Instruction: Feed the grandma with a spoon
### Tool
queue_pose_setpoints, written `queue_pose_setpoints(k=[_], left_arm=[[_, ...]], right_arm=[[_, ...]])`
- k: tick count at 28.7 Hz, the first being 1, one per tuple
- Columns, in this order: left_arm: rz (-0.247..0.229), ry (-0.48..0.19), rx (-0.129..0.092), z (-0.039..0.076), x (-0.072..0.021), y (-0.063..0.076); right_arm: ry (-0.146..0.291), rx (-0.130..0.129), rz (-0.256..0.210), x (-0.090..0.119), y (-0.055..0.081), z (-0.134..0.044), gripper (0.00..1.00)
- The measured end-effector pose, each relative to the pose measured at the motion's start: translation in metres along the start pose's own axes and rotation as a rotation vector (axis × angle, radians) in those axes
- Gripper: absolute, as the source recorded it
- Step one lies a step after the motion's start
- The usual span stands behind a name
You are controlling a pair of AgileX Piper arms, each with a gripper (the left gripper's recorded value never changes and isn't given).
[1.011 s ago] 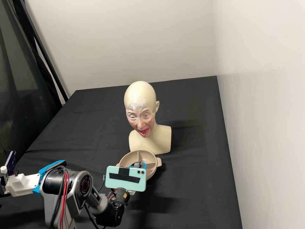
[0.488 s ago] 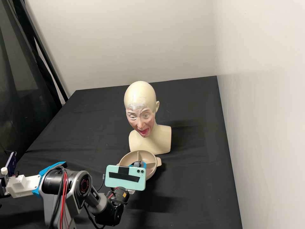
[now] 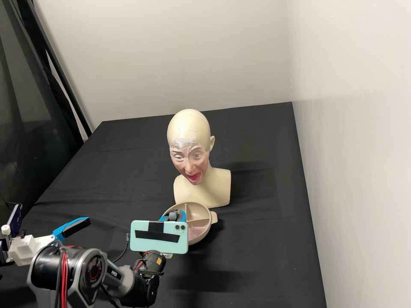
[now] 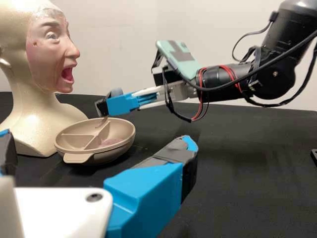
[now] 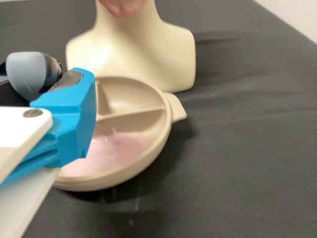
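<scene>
Found the left gripper (image 4: pixel 95 144) low at the left of the black cloth-covered bench (image 3: pixel 265 171), blue fingers spread wide, holding nothing; noted a mint-green phone (image 3: pixel 159 236) taped to the right arm's wrist; found the right gripper (image 3: pixel 173 217) clamped on the grey-handled spoon (image 5: pixel 29 72), poised over the beige round divided bowl (image 3: pixel 213 219); saw pale pink food (image 5: pixel 111 151) in one compartment; recorded the cream bald mannequin head (image 3: pixel 195 154), red mouth open, upright just behind the bowl.
</scene>
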Motion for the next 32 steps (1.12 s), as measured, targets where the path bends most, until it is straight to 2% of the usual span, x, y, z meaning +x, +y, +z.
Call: queue_pose_setpoints(k=[12,14,20,24,32], left_arm=[[0.003,0.014,-0.001,-0.003,-0.0001,0.001],[0.003,0.014,-0.001,-0.003,-0.0001,0.001],[0.003,0.014,-0.001,-0.003,-0.0001,0.001],[0.003,0.014,-0.001,-0.003,-0.0001,0.001],[0.003,0.014,-0.001,-0.003,-0.0001,0.001]], right_arm=[[0.058,0.011,0.047,-0.008,0.011,-0.013,0.00],[0.082,0.009,0.070,-0.006,0.017,-0.019,0.00],[0.114,0.017,0.137,0.000,0.034,-0.027,0.00],[0.125,0.022,0.177,0.004,0.045,-0.029,0.00],[0.131,0.024,0.219,0.009,0.058,-0.032,0.00]])
